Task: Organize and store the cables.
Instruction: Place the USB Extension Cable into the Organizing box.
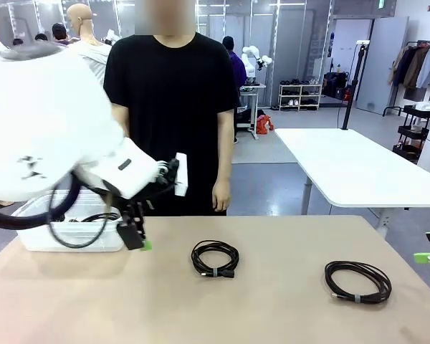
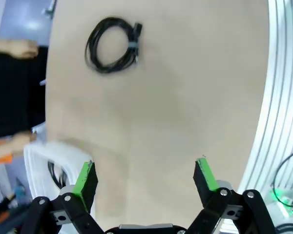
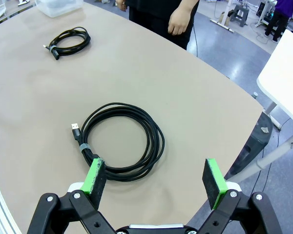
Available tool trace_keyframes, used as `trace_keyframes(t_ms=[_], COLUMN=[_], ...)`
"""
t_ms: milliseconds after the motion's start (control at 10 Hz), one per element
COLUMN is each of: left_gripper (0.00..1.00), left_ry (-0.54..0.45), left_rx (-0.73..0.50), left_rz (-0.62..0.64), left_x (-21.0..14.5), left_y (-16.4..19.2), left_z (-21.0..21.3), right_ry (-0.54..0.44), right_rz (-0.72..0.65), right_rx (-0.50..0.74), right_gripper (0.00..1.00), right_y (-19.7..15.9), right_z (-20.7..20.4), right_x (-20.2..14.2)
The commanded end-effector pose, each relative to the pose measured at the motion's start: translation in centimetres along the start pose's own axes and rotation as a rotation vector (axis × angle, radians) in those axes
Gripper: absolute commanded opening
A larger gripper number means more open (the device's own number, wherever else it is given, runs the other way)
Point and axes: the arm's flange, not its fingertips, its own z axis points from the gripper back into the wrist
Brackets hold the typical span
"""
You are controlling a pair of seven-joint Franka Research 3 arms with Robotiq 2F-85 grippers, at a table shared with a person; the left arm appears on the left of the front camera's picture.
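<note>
cables [image 3: 83,43], three, thin black round coils. stored: binned coil [image 1: 104,216] in white bin [image 1: 36,240], far left. outstanding: centre coil [image 1: 215,273], chunky plug, and right coil [image 3: 155,139], usb tip, both banded, lying on surface [image 1: 287,315]. left end effector [image 2: 146,175] fully open, empty, beside bin. right end effector [image 3: 156,178] fully open, empty, off to the right of right coil.

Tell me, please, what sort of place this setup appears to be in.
Most likely an open-plan robotics lab or workshop, not a home. A spare white work table stands in an open hall, an aluminium frame edges the robot's table, and a coat rack and shoe shelf stand farther back.
</note>
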Motion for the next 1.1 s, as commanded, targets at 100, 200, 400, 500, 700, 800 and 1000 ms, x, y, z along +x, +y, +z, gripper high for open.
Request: trace_keyframes(t_ms=[100,200,400,500,700,800,1000], left_gripper=[1.0,1.0,1.0,1.0,1.0,1.0,1.0], left_ry=[-0.075,-0.075,-0.049,-0.049,-0.049,-0.049,-0.002], left_rx=[-0.017,-0.028,-0.03,-0.03,-0.03,-0.03,-0.111], left_rz=[-0.108,-0.101,-0.097,-0.097,-0.097,-0.094,-0.043], left_x=[1.1,1.0,1.5,1.5,1.5,1.3,2.4], left_y=[1.1,0.9,0.9,0.9,0.9,1.0,1.0], left_z=[-2.3,-2.6,-3.2,-3.2,-3.2,-3.2,-6.6], right_ry=[0.002,0.002,0.002,0.002,0.002,0.002,0.002], right_rz=[0.005,0.005,0.005,0.005,0.005,0.005,0.005], right_rx=[-0.004,-0.004,-0.004,-0.004,-0.004,-0.004,-0.004], right_gripper=[1.0,1.0,1.0,1.0,1.0,1.0,1.0], right_y=[0.0,0.0,0.0,0.0,0.0,0.0,0.0], right_z=[0.1,0.1,0.1,0.1,0.1,0.1,0.1], right_x=[0.0,0.0,0.0,0.0,0.0,0.0,0.0])
